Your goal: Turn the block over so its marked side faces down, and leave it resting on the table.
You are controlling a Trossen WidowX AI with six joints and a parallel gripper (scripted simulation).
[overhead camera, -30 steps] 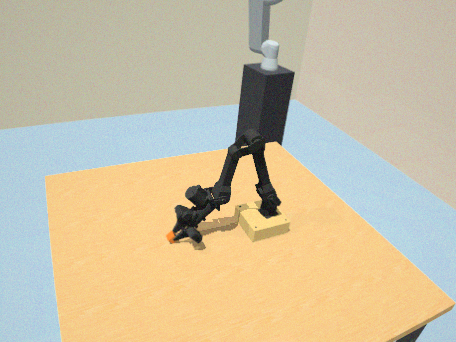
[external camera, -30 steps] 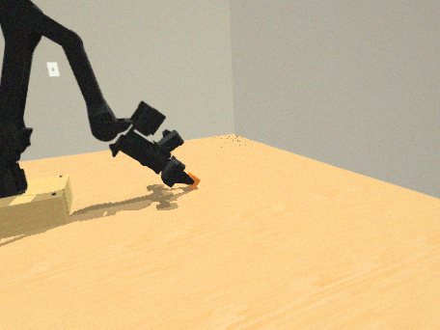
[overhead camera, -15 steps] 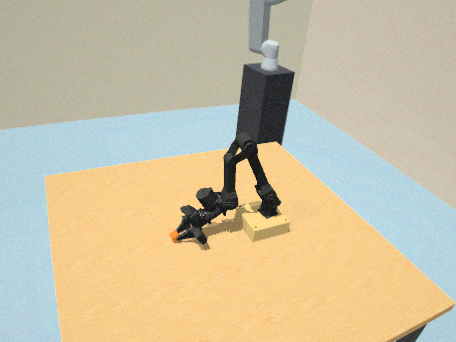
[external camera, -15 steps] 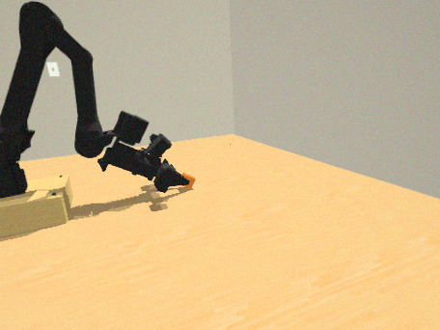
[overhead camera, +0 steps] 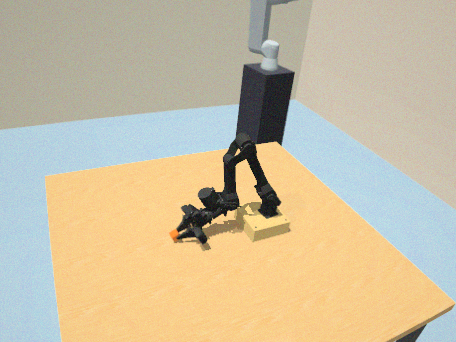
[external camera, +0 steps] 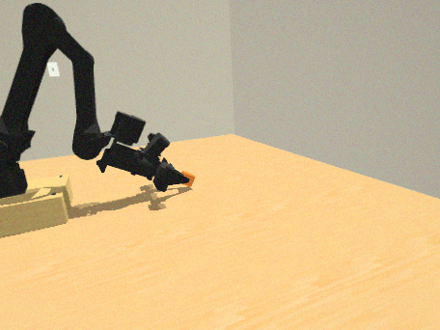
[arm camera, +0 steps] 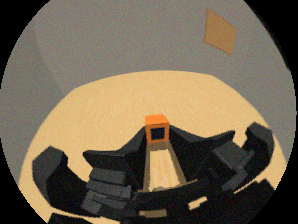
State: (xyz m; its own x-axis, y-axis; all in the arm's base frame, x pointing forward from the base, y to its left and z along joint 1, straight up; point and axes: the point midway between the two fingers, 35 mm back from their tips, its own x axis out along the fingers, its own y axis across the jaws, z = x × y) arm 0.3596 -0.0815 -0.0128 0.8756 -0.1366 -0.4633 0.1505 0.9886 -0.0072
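The small orange block (overhead camera: 174,235) (external camera: 191,178) (arm camera: 156,119) is between the fingertips. My gripper (overhead camera: 176,234) (external camera: 187,179) (arm camera: 156,127) is shut on it, reaching outward and slanting a little downward. The block's marked side, a dark square (arm camera: 157,133) in an orange border, faces back toward the gripper in the wrist view. The block is slightly tilted and is very low over the table (overhead camera: 125,290) (external camera: 289,251) (arm camera: 107,102); whether its lower edge touches is hard to tell.
The arm's wooden base (overhead camera: 271,230) (external camera: 36,214) stands behind the gripper. A dark pedestal (overhead camera: 262,105) with a grey arm stands beyond the table's back edge. A brown panel (arm camera: 220,32) shows on the wall in the wrist view.
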